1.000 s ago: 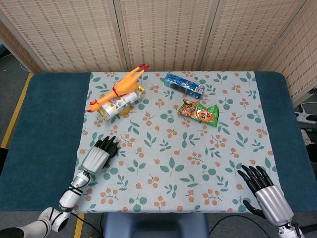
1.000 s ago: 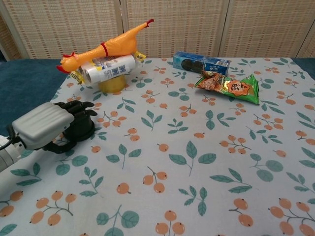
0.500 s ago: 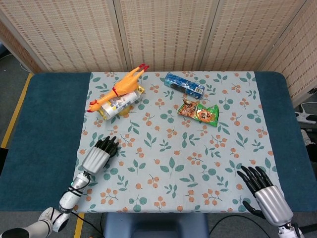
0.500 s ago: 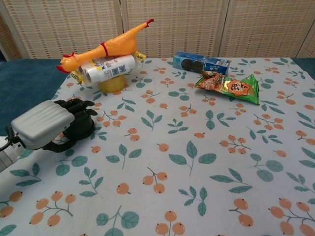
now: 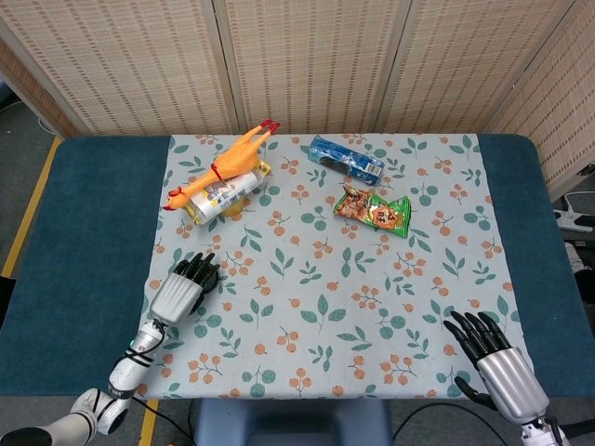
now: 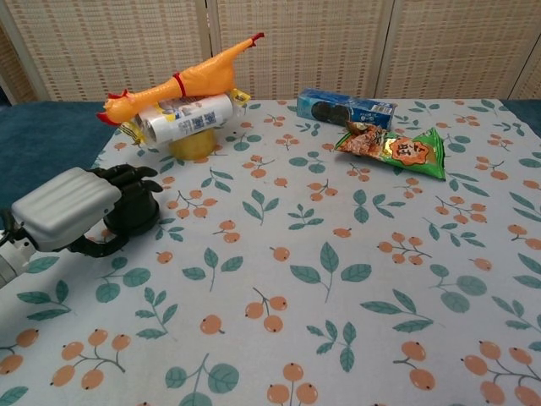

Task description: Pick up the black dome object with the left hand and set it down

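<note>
The black dome object (image 6: pixel 135 217) sits at the left of the floral cloth, largely covered by my left hand (image 6: pixel 80 207). That hand's dark fingers (image 6: pixel 127 178) curl over the dome's top and its thumb wraps the near side, so it grips the dome. In the head view the left hand (image 5: pixel 184 288) hides the dome almost fully. Whether the dome touches the cloth is unclear. My right hand (image 5: pixel 493 362) rests at the table's near right edge, fingers spread, holding nothing.
A rubber chicken (image 6: pixel 182 80) lies on a white bottle (image 6: pixel 188 117) and a yellow cup just beyond the left hand. A blue cookie pack (image 6: pixel 345 107) and a green-orange snack bag (image 6: pixel 397 149) lie at the back right. The blue table (image 5: pixel 84 232) borders the cloth.
The left hand has shifted slightly left and away from me with the dome under its fingers. The right hand has barely moved.
</note>
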Available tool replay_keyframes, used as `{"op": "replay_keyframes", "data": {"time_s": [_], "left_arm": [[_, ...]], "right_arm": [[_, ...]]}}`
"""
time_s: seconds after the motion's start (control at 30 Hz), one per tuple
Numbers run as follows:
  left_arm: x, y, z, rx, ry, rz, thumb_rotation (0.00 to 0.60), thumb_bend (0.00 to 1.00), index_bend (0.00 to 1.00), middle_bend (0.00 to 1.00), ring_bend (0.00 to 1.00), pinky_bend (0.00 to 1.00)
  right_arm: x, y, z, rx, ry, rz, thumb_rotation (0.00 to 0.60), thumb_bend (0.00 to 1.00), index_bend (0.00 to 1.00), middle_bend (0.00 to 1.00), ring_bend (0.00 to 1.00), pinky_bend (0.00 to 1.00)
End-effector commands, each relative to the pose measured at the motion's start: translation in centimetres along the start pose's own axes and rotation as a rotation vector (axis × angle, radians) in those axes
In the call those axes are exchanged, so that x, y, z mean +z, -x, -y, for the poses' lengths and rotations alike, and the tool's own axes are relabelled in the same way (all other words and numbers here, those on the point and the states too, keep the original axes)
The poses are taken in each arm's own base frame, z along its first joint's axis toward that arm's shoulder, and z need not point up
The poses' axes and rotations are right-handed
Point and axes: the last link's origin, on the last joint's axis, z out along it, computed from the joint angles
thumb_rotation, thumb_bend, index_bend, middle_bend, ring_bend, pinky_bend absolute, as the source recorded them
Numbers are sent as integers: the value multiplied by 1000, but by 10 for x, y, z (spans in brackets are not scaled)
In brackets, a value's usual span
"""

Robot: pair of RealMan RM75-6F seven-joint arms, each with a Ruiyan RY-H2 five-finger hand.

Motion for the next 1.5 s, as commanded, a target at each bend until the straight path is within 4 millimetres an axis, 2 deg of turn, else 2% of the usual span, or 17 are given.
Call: {"op": "replay_keyframes", "data": {"time_s": [0.03, 0.13, 0.23, 0.33, 0.43, 0.47, 0.53, 0.57, 0.63, 0.73, 0.93, 1.03, 1.13, 1.27, 1.37, 1.47, 1.5], "left_arm": [[-1, -12, 6, -142, -29, -48, 600, 847, 618, 708, 695, 956], [-1, -28, 12, -276, -49, -127, 600, 848, 619, 708, 695, 956], [-1, -51, 15, -567, -53, -269, 600, 848, 620, 710, 695, 955], [0, -75, 25, -1034, -104, -431, 600, 847, 622, 713, 695, 955], [3, -95, 49, -1718, -241, -557, 600, 845, 625, 714, 697, 955], [4, -103, 63, -2038, -304, -567, 600, 845, 625, 714, 697, 955], [1, -114, 94, -2490, -435, -545, 600, 845, 625, 712, 697, 952], [-1, -117, 107, -2609, -486, -538, 600, 845, 625, 711, 694, 947], [-3, -121, 127, -2763, -546, -532, 600, 845, 625, 710, 691, 938], [-3, -124, 136, -2920, -559, -534, 600, 844, 625, 710, 690, 936], [-4, -123, 132, -3019, -518, -515, 600, 841, 626, 709, 687, 935], [-4, -122, 130, -2999, -494, -493, 600, 840, 625, 708, 687, 935], [-4, -125, 129, -2747, -416, -414, 600, 838, 625, 707, 687, 936], [-3, -121, 112, -1849, -241, -303, 600, 822, 625, 705, 688, 938], [-2, -112, 96, -1390, -195, -244, 600, 825, 625, 707, 688, 938], [-3, -95, 85, -726, -86, -177, 600, 828, 625, 710, 688, 940], [-5, -89, 82, -591, -43, -150, 600, 828, 625, 711, 687, 940]], "right_arm": [[0, 1, 0, -1, 0, 3, 600, 161, 0, 0, 0, 0], [1, 1, 0, -1, 1, 6, 600, 161, 0, 0, 0, 0], [1, 1, 0, -1, 0, 7, 600, 161, 0, 0, 0, 0], [1, 2, 1, 1, -2, 8, 600, 161, 0, 0, 0, 0], [0, 1, 1, 6, -4, 10, 600, 161, 0, 0, 0, 0], [0, 1, 1, 8, -5, 11, 600, 161, 0, 0, 0, 0], [0, 1, 1, 9, -9, 14, 600, 161, 0, 0, 0, 0], [0, 1, 1, 9, -10, 16, 600, 161, 0, 0, 0, 0], [0, 2, 2, 9, -16, 24, 600, 161, 0, 0, 0, 0], [1, 4, 4, 7, -22, 29, 600, 161, 0, 0, 0, 0], [-1, 4, 5, 8, -27, 27, 600, 161, 0, 0, 0, 0], [-2, 3, 5, 11, -27, 26, 600, 161, 0, 0, 0, 0], [-2, 2, 4, 13, -27, 25, 600, 161, 0, 0, 0, 0], [-3, 0, 3, 16, -29, 22, 600, 161, 0, 0, 0, 0], [-2, 1, 3, 15, -31, 23, 600, 161, 0, 0, 0, 0], [-3, 2, 4, 13, -35, 31, 600, 161, 0, 0, 0, 0], [-3, 2, 4, 12, -35, 31, 600, 161, 0, 0, 0, 0]]}}
